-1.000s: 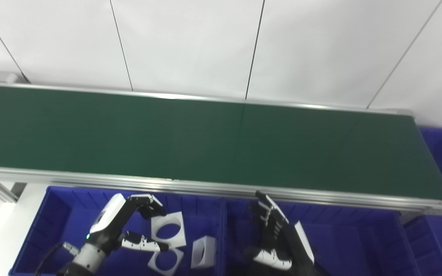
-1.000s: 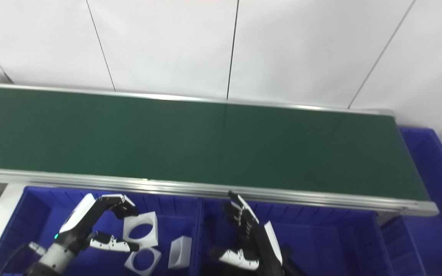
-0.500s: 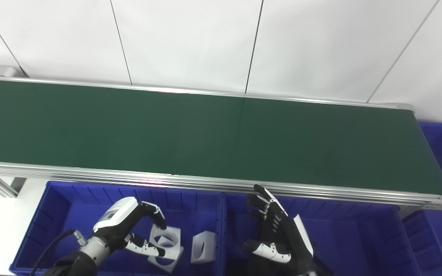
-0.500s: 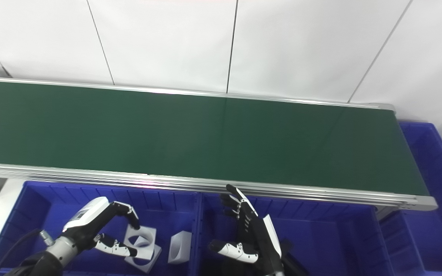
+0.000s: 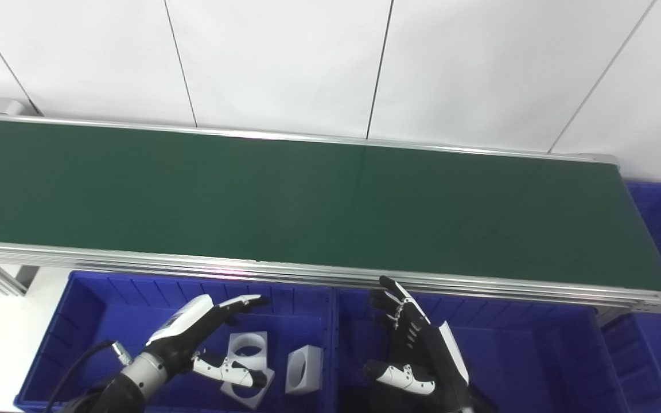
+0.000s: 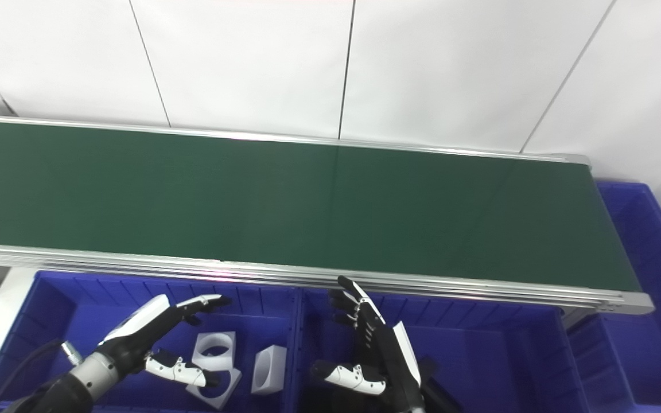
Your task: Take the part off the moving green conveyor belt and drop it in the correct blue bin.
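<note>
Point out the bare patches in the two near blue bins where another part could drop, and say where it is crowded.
Left bin: its left half, between the left wall and the open left hand, looks bare; the right half is crowded with three white parts. Right bin: the floor right of the open right hand looks bare. The green belt carries nothing in view.

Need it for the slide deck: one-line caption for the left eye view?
Both hands open, left hand over white parts in left blue bin, right hand waiting; green conveyor belt bare.

Black hands with white shells and fingers [image 5: 226,370], grey cabled left wrist.
</note>
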### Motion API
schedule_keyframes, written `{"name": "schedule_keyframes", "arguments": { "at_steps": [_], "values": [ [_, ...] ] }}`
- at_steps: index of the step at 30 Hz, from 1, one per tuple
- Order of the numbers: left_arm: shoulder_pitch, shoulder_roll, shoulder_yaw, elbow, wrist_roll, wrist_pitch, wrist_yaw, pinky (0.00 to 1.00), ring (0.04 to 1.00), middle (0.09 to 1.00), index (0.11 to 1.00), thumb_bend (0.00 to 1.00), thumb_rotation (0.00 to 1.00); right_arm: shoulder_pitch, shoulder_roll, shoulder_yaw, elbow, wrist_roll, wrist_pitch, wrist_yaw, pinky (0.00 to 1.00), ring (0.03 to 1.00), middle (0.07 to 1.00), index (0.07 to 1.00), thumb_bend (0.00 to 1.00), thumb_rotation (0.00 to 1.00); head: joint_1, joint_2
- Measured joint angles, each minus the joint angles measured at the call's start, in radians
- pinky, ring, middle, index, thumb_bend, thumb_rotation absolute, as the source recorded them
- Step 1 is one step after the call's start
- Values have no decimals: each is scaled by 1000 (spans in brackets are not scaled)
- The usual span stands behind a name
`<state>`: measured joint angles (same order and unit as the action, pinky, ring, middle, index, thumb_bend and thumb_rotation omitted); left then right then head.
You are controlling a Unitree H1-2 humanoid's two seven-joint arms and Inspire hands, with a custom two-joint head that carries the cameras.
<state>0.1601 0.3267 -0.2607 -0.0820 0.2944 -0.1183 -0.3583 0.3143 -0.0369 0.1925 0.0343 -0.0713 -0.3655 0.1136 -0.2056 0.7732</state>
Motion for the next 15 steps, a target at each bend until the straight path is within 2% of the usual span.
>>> {"name": "schedule_keyframes", "arguments": {
  "at_steps": [1,4,8,11,15],
  "values": [
    [7,-17,5,3,-43,-17,2,786,853,876,848,911,370,2,0,0,0,-1,0,0,773,840,849,912,978,472,0,-2],
    [37,-81,18,32,-194,-69,1,782,825,850,824,920,284,10,0,1,1,-2,0,0,779,842,852,910,976,465,-6,-17],
    [65,-149,21,81,-335,-127,-9,809,834,852,836,905,249,13,-3,0,11,-3,-2,-1,786,841,863,910,980,470,0,-26],
    [68,-168,24,115,-382,-150,-17,826,842,854,839,921,237,13,-7,0,20,-2,-2,0,793,846,869,917,982,474,3,-26],
    [65,-178,49,167,-449,-182,-26,828,838,847,851,891,196,14,-16,0,20,-2,-2,1,797,851,880,924,974,473,6,-23]
  ]
}}
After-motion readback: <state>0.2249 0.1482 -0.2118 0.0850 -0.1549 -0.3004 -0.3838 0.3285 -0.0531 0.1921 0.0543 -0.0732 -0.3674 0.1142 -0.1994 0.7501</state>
